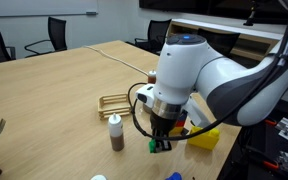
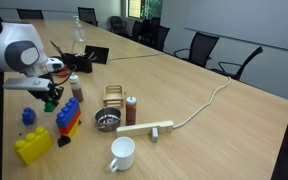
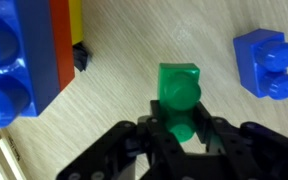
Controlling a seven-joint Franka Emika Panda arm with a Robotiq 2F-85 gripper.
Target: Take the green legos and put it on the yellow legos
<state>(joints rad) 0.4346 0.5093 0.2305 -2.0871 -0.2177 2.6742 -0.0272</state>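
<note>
The green legos (image 3: 179, 88) is a small bright green studded brick. It sits between my gripper's (image 3: 179, 126) two black fingers, which are closed against its sides, just above the wooden table. In both exterior views the gripper (image 1: 162, 138) (image 2: 51, 98) points down with green showing at its tips (image 1: 156, 146). The yellow legos (image 2: 31, 147) is a chunky yellow block near the table edge, also seen in an exterior view (image 1: 206, 137) beside the arm. It is out of the wrist view.
A blue-red-yellow brick stack (image 2: 68, 120) (image 3: 24, 60) and a small blue brick (image 2: 28, 116) (image 3: 266, 62) lie close to the gripper. A brown bottle (image 1: 115, 133), wooden rack (image 2: 114, 93), metal strainer (image 2: 106, 121), white mug (image 2: 122, 153) and white power strip (image 2: 146, 129) stand nearby.
</note>
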